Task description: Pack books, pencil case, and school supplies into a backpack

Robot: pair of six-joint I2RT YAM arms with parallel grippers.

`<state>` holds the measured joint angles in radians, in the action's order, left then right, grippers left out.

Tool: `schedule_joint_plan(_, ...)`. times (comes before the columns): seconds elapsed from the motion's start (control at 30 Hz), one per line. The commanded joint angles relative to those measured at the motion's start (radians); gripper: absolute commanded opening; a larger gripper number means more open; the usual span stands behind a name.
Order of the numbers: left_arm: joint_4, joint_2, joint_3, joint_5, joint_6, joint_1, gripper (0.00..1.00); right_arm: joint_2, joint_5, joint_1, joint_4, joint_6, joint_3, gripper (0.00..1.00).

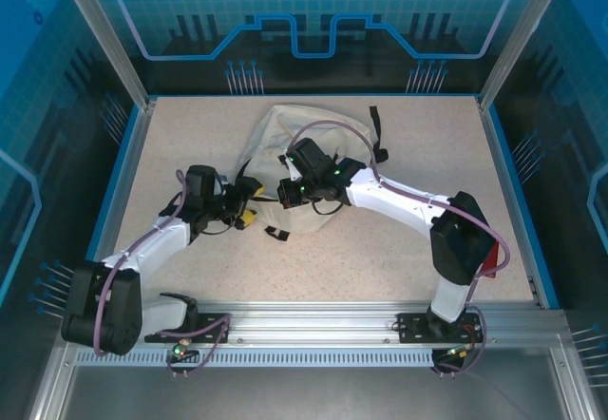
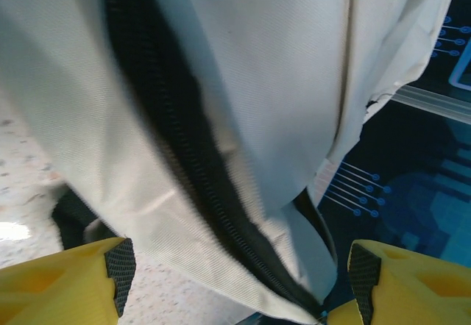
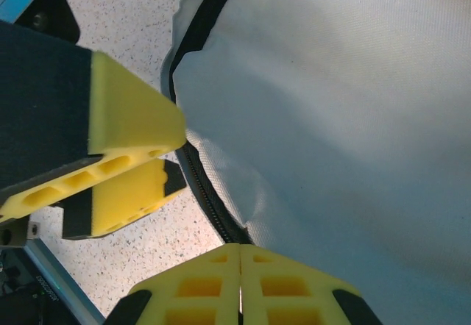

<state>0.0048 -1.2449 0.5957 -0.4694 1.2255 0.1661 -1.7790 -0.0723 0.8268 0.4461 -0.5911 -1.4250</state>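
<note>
Cream fabric backpack [image 1: 285,144], dark zipper [image 2: 184,156] along its crumpled edge; left gripper [image 2: 243,270] spread apart, right gripper [image 3: 240,266] pressed together.

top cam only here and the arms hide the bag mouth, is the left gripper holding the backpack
observer: no, the left gripper is wide open; the backpack cloth and its dark zipper run between the fingers, and neither seems to press on it
operator: and the right one
observer: the right gripper is shut, closed right at the zipper edge; can't tell if any cloth is pinched
</note>
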Motion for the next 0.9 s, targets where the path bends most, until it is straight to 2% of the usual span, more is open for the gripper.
schedule_joint_plan(0.0,0.135,-0.052,-0.004,-0.001,0.094,0.027,0.76,0.034,-0.023,0.022,-0.029,-0.019,0.011,0.0)
schedule_joint_plan(0.2,0.162,-0.127,0.011,0.052,0.123,0.074,0.65,0.063,0.008,0.029,-0.013,-0.024,0.034,0.0)
schedule_joint_plan(0.3,0.149,-0.15,0.013,0.074,0.114,0.078,0.5,0.077,0.045,0.036,0.005,-0.024,0.044,0.0)
schedule_joint_plan(0.43,0.115,-0.159,0.006,0.108,0.082,0.078,0.27,0.099,0.181,0.046,0.092,-0.016,0.049,0.0)
schedule_joint_plan(0.6,0.05,-0.145,-0.008,0.145,0.031,0.075,0.07,0.107,0.43,0.025,0.259,-0.037,0.029,0.0)
schedule_joint_plan(0.7,0.016,-0.131,-0.013,0.158,0.003,0.068,0.0,0.106,0.485,-0.03,0.313,-0.057,0.029,0.0)
schedule_joint_plan(0.87,-0.046,-0.088,-0.019,0.18,-0.044,0.044,0.0,0.096,0.493,-0.136,0.306,-0.044,0.046,0.0)
